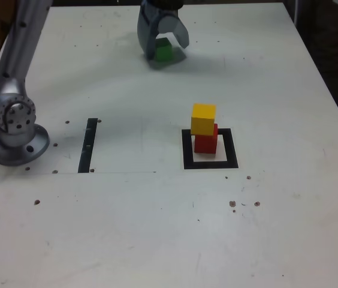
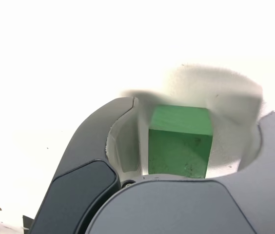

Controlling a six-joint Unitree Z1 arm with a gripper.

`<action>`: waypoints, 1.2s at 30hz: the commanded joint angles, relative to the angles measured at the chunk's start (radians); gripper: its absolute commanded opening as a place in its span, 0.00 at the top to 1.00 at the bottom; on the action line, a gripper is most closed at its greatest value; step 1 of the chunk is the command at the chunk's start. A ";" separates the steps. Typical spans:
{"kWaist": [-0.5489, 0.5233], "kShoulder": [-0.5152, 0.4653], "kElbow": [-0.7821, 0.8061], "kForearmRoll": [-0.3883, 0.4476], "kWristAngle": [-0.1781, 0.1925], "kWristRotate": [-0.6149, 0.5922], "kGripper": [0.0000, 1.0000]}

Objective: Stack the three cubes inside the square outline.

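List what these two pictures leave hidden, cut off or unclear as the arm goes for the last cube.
- Green cube: in the exterior view the hand covers its left edge; contact with the fingers cannot be judged.
- Same cube in the wrist view: its lower part is hidden behind the hand's body.
- Square outline: its far edge sits behind the red cube.
- Arm: cut off by the exterior view's top edge.

No readable text, labels or numbers anywhere.

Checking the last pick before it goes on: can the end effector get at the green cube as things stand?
Probably yes. The end effector is open and already straddles the green cube, and the wrist view shows gaps beside the cube; nothing blocks it.
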 commanded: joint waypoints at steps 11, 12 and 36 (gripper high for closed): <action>0.002 0.008 -0.011 0.001 -0.032 0.002 0.63; 0.005 0.007 -0.013 0.001 -0.037 0.002 0.67; -0.065 -0.067 -0.085 0.094 -0.078 0.036 0.90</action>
